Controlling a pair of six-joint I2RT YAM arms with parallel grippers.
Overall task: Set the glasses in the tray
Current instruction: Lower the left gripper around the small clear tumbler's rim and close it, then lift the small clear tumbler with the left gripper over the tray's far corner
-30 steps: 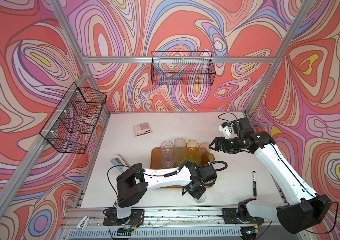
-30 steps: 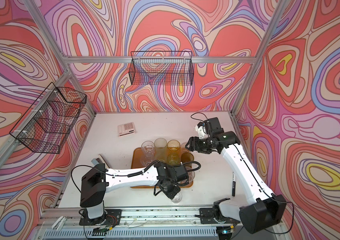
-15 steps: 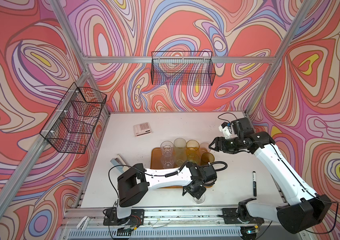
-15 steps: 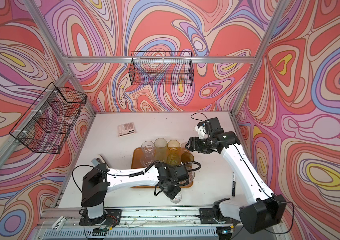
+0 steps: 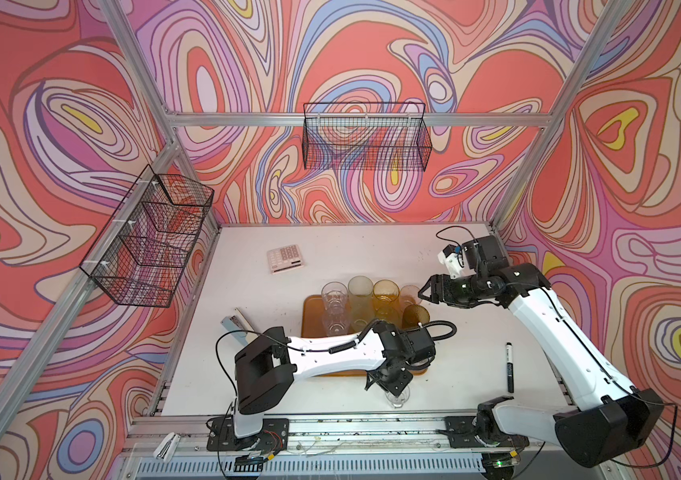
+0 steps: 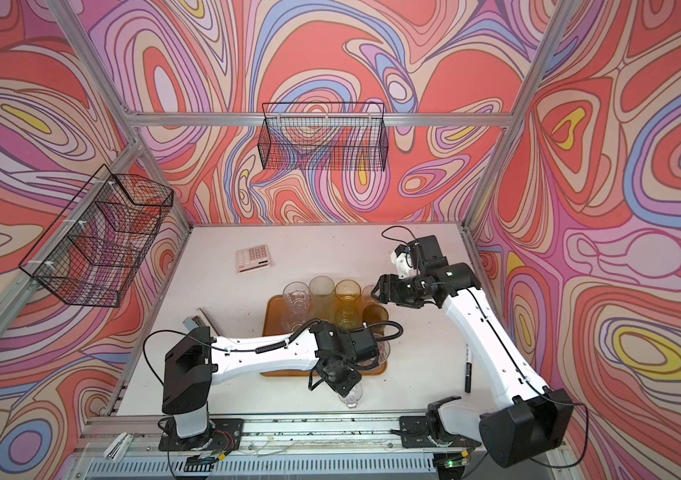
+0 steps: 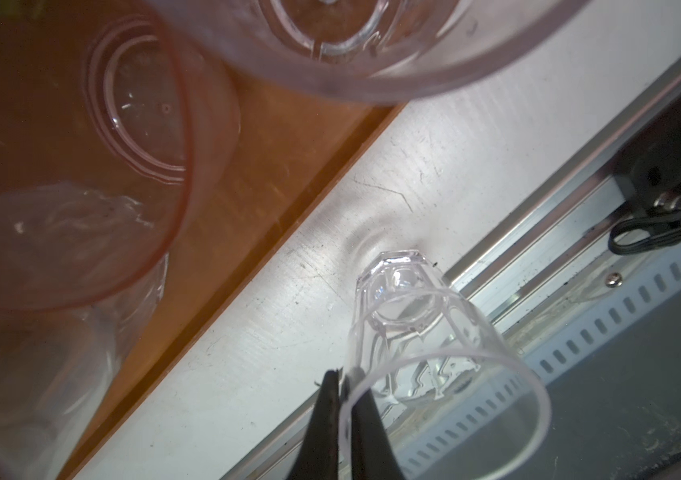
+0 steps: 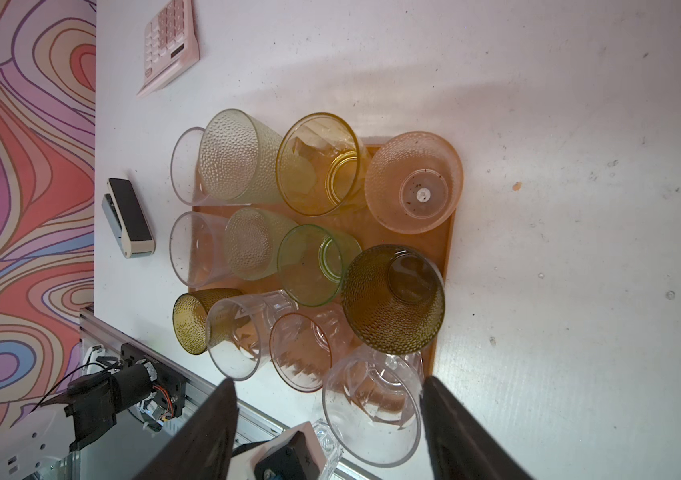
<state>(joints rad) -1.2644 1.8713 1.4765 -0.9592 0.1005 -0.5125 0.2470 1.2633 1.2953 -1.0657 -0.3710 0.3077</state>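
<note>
Left gripper (image 7: 345,399) jaws pinch the rim of a clear faceted glass (image 7: 422,332) standing on the desk (image 7: 247,332) beside the tray (image 7: 289,166). Right gripper (image 8: 326,419) jaws wide, holding nothing.

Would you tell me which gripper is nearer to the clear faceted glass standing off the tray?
Left. The left gripper pinches the clear faceted glass by its rim; the right gripper hangs open beyond the tray.
</note>
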